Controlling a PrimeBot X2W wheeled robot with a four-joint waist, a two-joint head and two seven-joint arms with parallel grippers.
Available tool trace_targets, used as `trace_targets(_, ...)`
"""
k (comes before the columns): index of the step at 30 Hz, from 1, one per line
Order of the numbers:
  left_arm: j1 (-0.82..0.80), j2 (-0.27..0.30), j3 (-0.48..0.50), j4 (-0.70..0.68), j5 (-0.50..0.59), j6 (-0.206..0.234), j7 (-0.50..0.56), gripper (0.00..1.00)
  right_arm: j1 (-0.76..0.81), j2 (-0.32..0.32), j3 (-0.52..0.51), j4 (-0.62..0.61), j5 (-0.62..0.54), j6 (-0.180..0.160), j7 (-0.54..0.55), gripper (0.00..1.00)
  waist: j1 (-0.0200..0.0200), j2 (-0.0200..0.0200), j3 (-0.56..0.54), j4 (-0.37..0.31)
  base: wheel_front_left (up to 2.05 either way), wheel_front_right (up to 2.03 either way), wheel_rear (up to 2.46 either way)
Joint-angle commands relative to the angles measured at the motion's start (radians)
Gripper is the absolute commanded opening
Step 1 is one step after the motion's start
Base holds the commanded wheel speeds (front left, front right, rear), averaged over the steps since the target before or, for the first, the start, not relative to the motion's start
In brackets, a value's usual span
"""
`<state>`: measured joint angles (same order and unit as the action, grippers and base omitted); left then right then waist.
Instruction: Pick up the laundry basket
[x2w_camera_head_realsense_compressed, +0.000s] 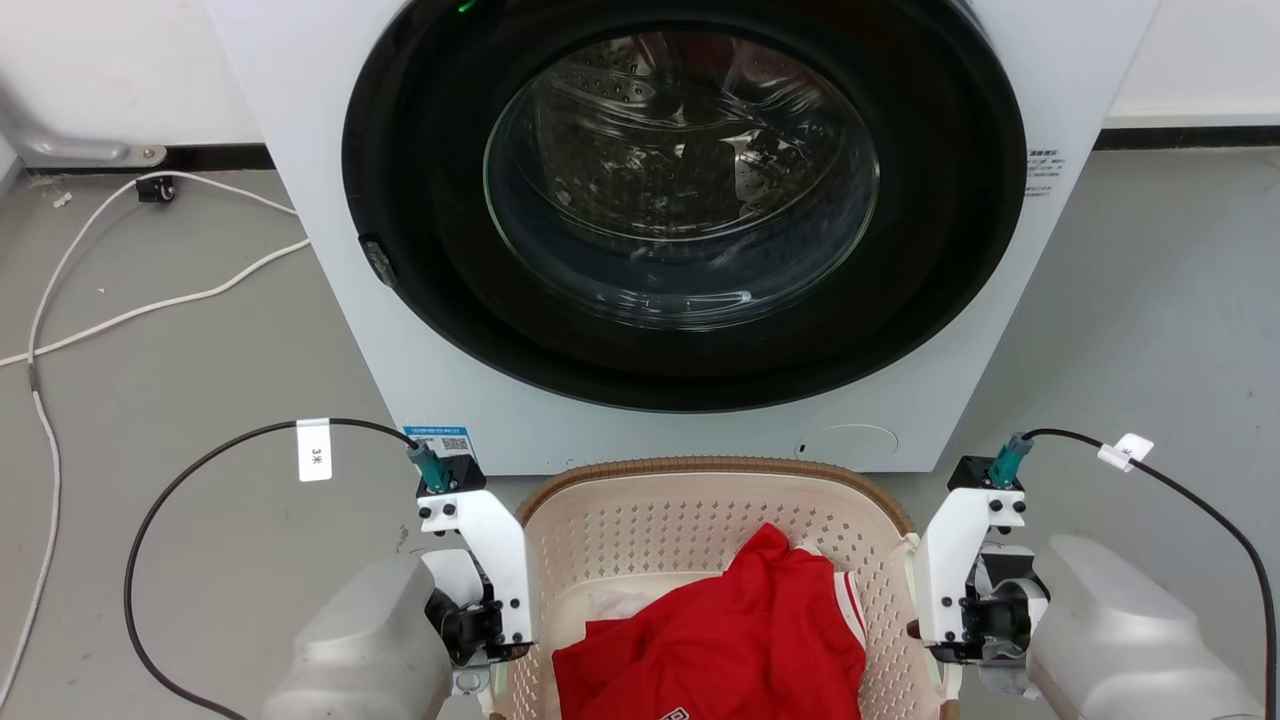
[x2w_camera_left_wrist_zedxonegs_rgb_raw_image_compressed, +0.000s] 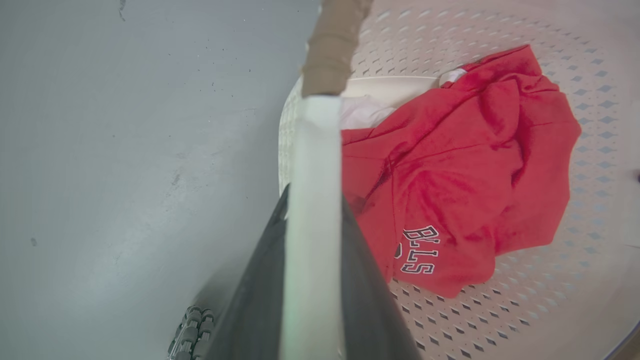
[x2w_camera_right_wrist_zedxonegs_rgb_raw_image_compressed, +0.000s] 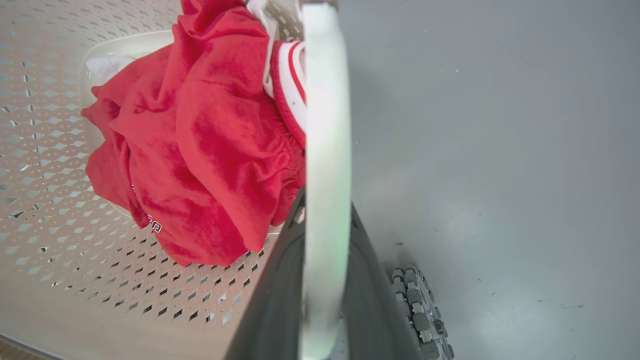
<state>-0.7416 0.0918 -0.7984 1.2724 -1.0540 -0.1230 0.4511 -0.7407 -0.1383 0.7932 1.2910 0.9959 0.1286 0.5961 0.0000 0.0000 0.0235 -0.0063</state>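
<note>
Across the upper head view, a white front-loading washer (x2w_camera_head_realsense_compressed: 330, 250), round dark door (x2w_camera_head_realsense_compressed: 680, 180) closed, steel drum visible through the glass. Beneath and to both sides, grey floor (x2w_camera_head_realsense_compressed: 150, 380). Directly before the washer, low in the middle of the head view and between the two pale forearms, the laundry basket (x2w_camera_head_realsense_compressed: 720, 467): cream, perforated, with a brown woven-look rim, far edge just short of the washer's base. Resting on the floor or raised off it: cannot tell. Inside, a crumpled red garment (x2w_camera_head_realsense_compressed: 740, 630) with white trim and white lettering, heaped beside and partly over a bit of white cloth (x2w_camera_head_realsense_compressed: 615, 603) on the basket's bottom. At the basket's left side, the left claw (x2w_camera_left_wrist_zedxonegs_rgb_raw_image_compressed: 314, 197), dark fingers drawn in tight against both faces of the left white handle (x2w_camera_left_wrist_zedxonegs_rgb_raw_image_compressed: 312, 150), pinching it. At the opposite side, the right claw (x2w_camera_right_wrist_zedxonegs_rgb_raw_image_compressed: 326, 200) likewise, fingers pressed to both faces of the right white handle (x2w_camera_right_wrist_zedxonegs_rgb_raw_image_compressed: 325, 100), gripping it. On the floor left of the washer, a long white cable (x2w_camera_head_realsense_compressed: 48, 430) trailing away. Looping off the left wrist, a black cable (x2w_camera_head_realsense_compressed: 200, 462) bearing a small white tag (x2w_camera_head_realsense_compressed: 314, 450); off the right wrist, a second black cable (x2w_camera_head_realsense_compressed: 1200, 505) with a smaller white tag (x2w_camera_head_realsense_compressed: 1125, 452). Low on the washer's front, beside the left wrist, a little blue sticker (x2w_camera_head_realsense_compressed: 440, 440).
</note>
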Motion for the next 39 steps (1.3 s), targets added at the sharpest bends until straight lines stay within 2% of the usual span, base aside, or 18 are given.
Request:
trace_targets(1, -0.012, -0.022, -0.001, -0.012, -0.012, -0.013, -0.006, 0.00, -0.010, 0.025, 0.001, -0.007, 0.008, 0.004, -0.002, 0.00, 0.0000, 0.0000, 0.001, 0.000, 0.00, 0.00, 0.00)
trace_targets(39, -0.008, -0.027, -0.029, -0.003, -0.046, -0.014, -0.023, 0.00, 0.002, 0.020, -0.002, -0.005, 0.015, 0.004, -0.012, 0.00, 0.0000, 0.0000, -0.001, 0.004, 0.00, 0.00, 0.00)
